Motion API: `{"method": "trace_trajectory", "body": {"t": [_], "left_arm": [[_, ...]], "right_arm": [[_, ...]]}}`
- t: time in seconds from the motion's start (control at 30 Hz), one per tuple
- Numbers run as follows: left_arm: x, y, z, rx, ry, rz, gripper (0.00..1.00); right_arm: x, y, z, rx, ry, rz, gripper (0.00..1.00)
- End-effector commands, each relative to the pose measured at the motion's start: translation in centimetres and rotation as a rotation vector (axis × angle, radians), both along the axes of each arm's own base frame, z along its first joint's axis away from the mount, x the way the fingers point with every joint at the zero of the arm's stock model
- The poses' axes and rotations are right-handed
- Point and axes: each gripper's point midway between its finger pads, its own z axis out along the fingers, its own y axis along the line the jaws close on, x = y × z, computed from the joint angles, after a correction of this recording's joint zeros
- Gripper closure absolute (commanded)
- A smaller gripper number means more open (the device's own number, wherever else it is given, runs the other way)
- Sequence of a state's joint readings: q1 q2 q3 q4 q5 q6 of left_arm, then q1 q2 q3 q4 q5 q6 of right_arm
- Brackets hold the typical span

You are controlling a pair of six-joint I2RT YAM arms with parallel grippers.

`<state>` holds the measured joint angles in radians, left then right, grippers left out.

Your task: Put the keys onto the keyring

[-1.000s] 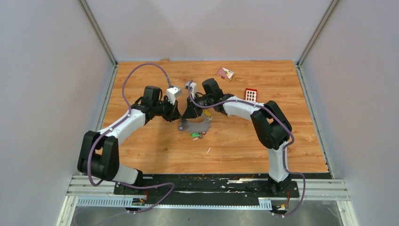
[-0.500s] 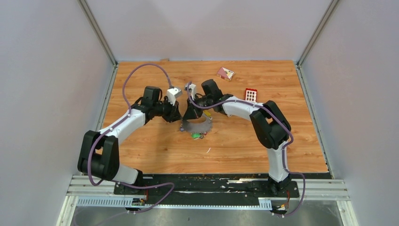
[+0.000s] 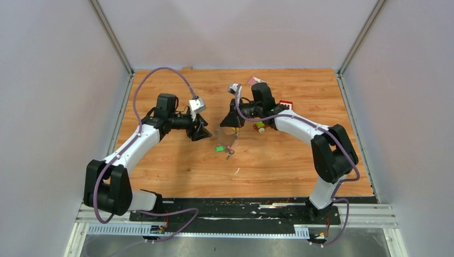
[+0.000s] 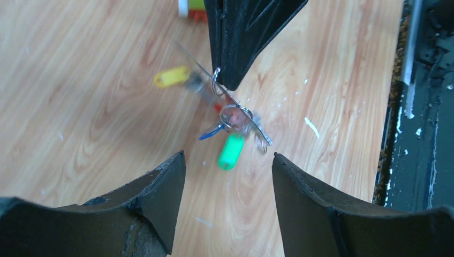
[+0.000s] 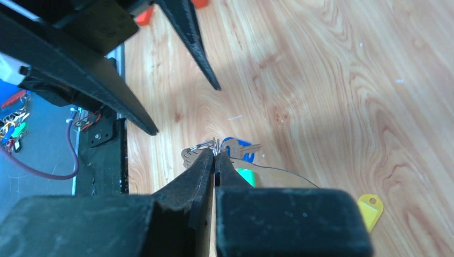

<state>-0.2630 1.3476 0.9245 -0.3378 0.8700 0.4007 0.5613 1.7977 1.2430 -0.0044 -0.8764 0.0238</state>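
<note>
Keyring (image 4: 194, 60): thin grey wire loop, nipped in the tight-shut right gripper (image 5: 215, 155) over the middle of the table (image 3: 160, 160), the left gripper (image 4: 227, 158) gaping empty just beside it. Its keys (image 4: 235, 118), with a yellow tag (image 4: 171, 76) and a green tag (image 4: 230, 151), bunch along the wire below the grip. You should expect it light, springy and slippery; take hold on bare wire, clear of the keys, pinching squarely.

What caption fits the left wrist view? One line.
Right gripper pinches the keyring amid tagged keys; left gripper open.
</note>
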Motion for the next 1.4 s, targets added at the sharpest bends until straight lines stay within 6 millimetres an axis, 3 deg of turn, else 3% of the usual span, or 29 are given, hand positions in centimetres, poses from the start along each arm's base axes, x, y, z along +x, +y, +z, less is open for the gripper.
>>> {"method": "trace_trajectory", "body": {"t": [0.0, 0.2, 0.33, 0.63, 0.97, 1.37], "left_arm": [[0.5, -2.3, 6.2, -0.153, -0.213, -0.143, 0.32], [0.6, -4.9, 10.4, -0.209, -0.320, -0.238, 0.38], [-0.4, -5.7, 11.5, -0.230, -0.360, -0.307, 0.42], [-2.7, -7.0, 11.4, -0.233, -0.401, -0.411, 0.50], [-4.0, -7.4, 10.7, -0.230, -0.417, -0.446, 0.56], [-4.0, -8.1, 10.0, -0.209, -0.402, -0.468, 0.70]], "right_arm": [[-2.0, -0.2, 6.1, 0.141, -0.196, 0.107, 1.00], [-4.0, -1.6, 9.7, 0.170, -0.346, 0.143, 1.00], [-5.0, -2.8, 10.9, 0.156, -0.443, 0.142, 1.00], [-6.8, -3.9, 11.6, 0.185, -0.539, 0.160, 1.00], [-6.8, -4.0, 11.2, 0.193, -0.531, 0.154, 1.00], [-6.8, -4.0, 10.9, 0.193, -0.523, 0.157, 1.00]]}}
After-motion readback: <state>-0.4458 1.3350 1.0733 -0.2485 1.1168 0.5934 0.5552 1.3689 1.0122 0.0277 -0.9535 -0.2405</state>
